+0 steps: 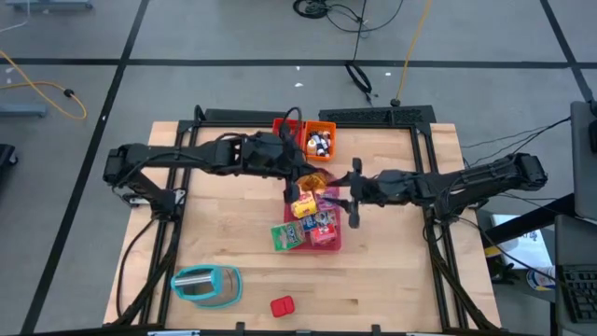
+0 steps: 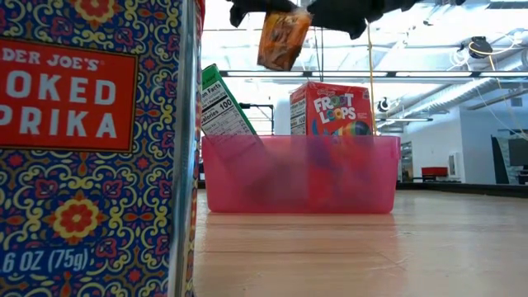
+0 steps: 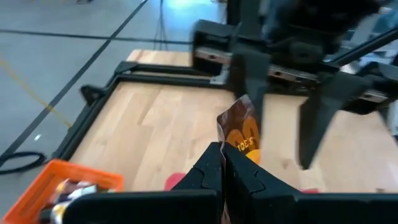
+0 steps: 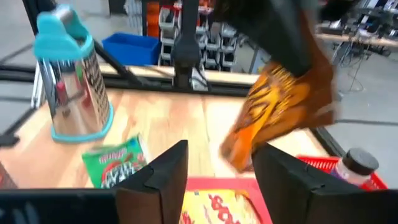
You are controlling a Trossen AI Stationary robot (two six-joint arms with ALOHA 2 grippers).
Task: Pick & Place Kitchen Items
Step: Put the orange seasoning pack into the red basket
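From above, my left jaws (image 1: 312, 177) hang over the pink tray's (image 1: 332, 245) far end, clenched on a brown-orange packet (image 1: 315, 180); my right jaws (image 1: 353, 193) sit just beside it, released. Boxes fill the tray on the table (image 1: 392, 280).

Low down, the packet (image 2: 283, 38) dangles above the tray (image 2: 301, 186) and a Froot Loops box (image 2: 330, 110).

My left wrist shows the fingers (image 3: 208, 171) pinching the packet (image 3: 241, 134).

My right wrist shows my fingers (image 4: 163, 171) spread, the packet (image 4: 277, 112) beyond them.
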